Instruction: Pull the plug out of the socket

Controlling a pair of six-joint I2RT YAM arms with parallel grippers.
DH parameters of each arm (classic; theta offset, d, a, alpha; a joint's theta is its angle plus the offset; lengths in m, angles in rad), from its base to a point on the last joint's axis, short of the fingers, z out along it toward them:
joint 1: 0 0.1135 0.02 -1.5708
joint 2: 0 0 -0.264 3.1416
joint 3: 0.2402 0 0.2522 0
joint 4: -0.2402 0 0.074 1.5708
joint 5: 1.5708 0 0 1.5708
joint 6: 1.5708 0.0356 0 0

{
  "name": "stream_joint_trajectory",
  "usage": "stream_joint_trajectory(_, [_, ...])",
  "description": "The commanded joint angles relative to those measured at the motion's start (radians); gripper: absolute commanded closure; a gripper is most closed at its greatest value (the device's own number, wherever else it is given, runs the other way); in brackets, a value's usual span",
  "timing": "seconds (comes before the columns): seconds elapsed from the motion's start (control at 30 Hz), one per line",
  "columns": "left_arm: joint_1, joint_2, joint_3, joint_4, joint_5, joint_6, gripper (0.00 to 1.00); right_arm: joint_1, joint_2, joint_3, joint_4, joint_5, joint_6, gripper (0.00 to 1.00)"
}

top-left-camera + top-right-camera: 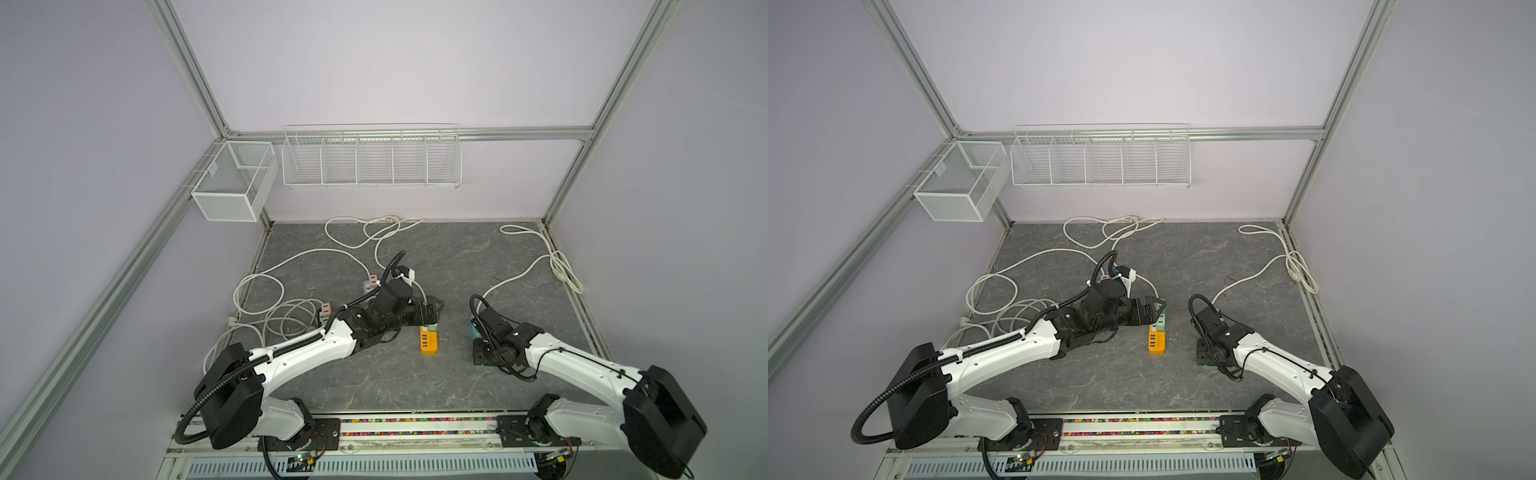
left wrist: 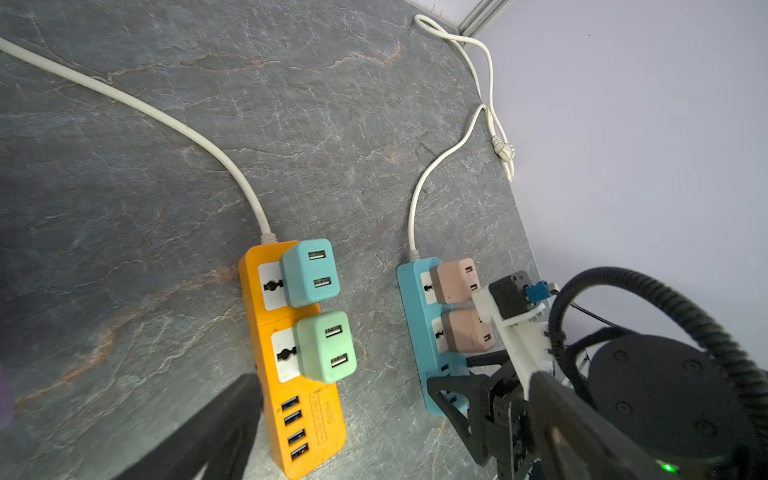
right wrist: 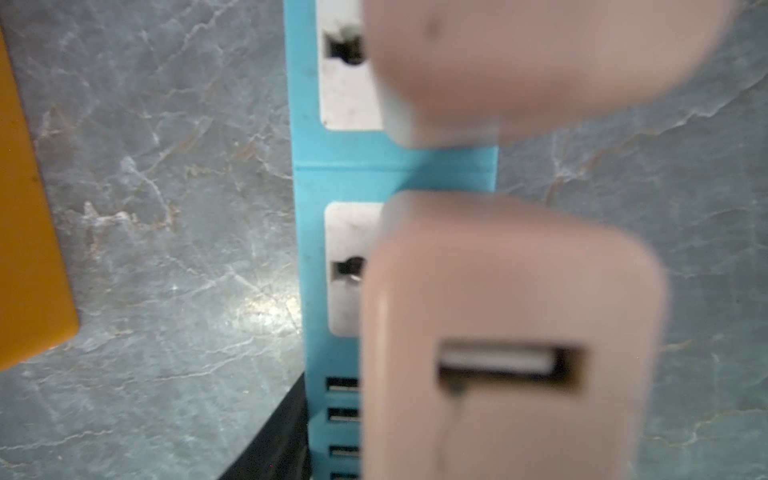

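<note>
With jaws wide, the left gripper (image 1: pixel 1155 311) flanks the orange plastic power strip (image 2: pixel 299 407), while the right gripper's (image 1: pixel 481 353) jaws seemingly clamp the blue plastic power strip (image 2: pixel 419 316) steady.

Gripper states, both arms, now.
Left gripper: open, holding nothing, over the orange power strip.
Right gripper: down at the blue power strip; grip cannot be told.

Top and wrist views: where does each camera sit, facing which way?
Both top views: high above arm bases, facing down at grey marbled tabletop; left arm, right arm show.
Left wrist: over orange plastic power strip; own black finger shows.
Right wrist: close above blue plastic power strip; finger edge shows.
Wrist views share both strips.
</note>
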Motion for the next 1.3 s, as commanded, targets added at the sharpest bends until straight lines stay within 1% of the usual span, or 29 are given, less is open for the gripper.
stream_joint_trajectory(0.0, [-0.011, 0.006, 0.026, 0.009, 0.009, -0.003, 0.01, 0.024, -0.013, -0.018, -0.051, 0.005, 0.058, 0.49])
stream_joint_trajectory(0.03, [-0.013, 0.007, 0.024, 0.016, 0.006, -0.005, 0.01, 0.031, -0.019, -0.016, -0.056, 0.015, 0.059, 0.48])
stream_joint_trajectory(0.1, [-0.015, 0.009, 0.026, 0.019, 0.0, -0.012, 0.01, 0.036, -0.038, -0.015, -0.066, 0.024, 0.061, 0.41])
stream_joint_trajectory(0.3, [-0.019, 0.023, 0.051, 0.012, -0.01, -0.029, 0.01, 0.036, -0.122, 0.007, -0.121, 0.055, 0.057, 0.28])
stream_joint_trajectory(0.43, [-0.023, 0.048, 0.093, -0.011, -0.027, -0.046, 0.01, 0.037, -0.207, 0.062, -0.221, 0.109, 0.052, 0.22])
stream_joint_trajectory(0.53, [-0.038, 0.077, 0.137, -0.025, -0.024, -0.045, 0.01, 0.032, -0.274, 0.115, -0.276, 0.151, 0.03, 0.13])
stream_joint_trajectory(0.63, [-0.06, 0.116, 0.173, -0.019, -0.028, -0.041, 0.0, 0.016, -0.302, 0.162, -0.305, 0.162, -0.004, 0.06])
stream_joint_trajectory(0.67, [-0.063, 0.134, 0.186, -0.017, -0.014, -0.04, 0.01, 0.01, -0.303, 0.179, -0.317, 0.169, -0.009, 0.05])
stream_joint_trajectory(0.73, [-0.065, 0.175, 0.228, -0.051, 0.008, -0.062, 0.08, -0.008, -0.298, 0.21, -0.331, 0.18, -0.032, 0.03])
stream_joint_trajectory(0.83, [-0.086, 0.223, 0.251, -0.037, -0.015, -0.086, 0.16, -0.047, -0.281, 0.251, -0.332, 0.171, -0.071, 0.01])
stream_joint_trajectory(0.93, [-0.097, 0.299, 0.309, -0.068, 0.005, -0.106, 0.22, -0.097, -0.255, 0.297, -0.332, 0.15, -0.107, 0.0])
stream_joint_trajectory(1.03, [-0.117, 0.343, 0.316, -0.035, -0.027, -0.137, 0.3, -0.128, -0.244, 0.344, -0.333, 0.148, -0.133, 0.01])
stream_joint_trajectory(1.1, [-0.131, 0.373, 0.317, -0.002, -0.035, -0.152, 0.33, -0.152, -0.238, 0.35, -0.306, 0.123, -0.158, 0.02])
stream_joint_trajectory(1.27, [-0.149, 0.473, 0.375, -0.001, -0.008, -0.178, 0.39, -0.204, -0.165, 0.379, -0.279, 0.077, -0.203, 0.08])
